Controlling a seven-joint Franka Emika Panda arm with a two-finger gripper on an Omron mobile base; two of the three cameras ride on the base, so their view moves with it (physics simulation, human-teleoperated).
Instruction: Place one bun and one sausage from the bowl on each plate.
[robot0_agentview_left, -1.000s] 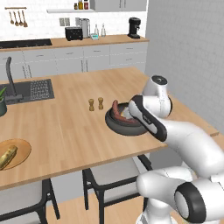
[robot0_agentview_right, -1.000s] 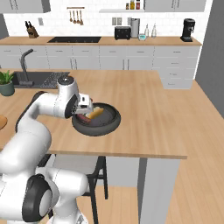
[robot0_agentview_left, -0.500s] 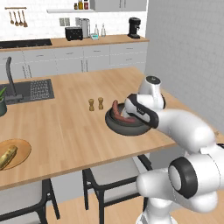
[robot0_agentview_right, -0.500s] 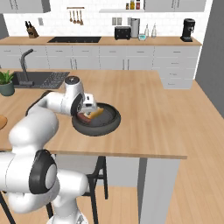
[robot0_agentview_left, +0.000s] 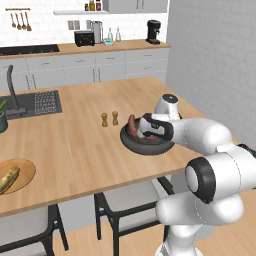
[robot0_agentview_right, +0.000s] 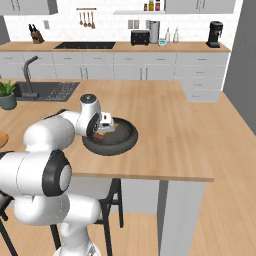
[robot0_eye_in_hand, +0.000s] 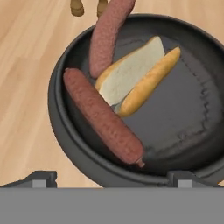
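Hand view — bowl (robot0_eye_in_hand: 70, 144): sausages (robot0_eye_in_hand: 103, 116), bun (robot0_eye_in_hand: 135, 76)

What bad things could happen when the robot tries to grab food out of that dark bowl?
1. In the bowl, the near sausage lies against the bun, so the open gripper might nudge or pinch both.
2. The other sausage leans over the rim and could roll onto the counter.
3. The salt and pepper shakers stand close behind and could tip.
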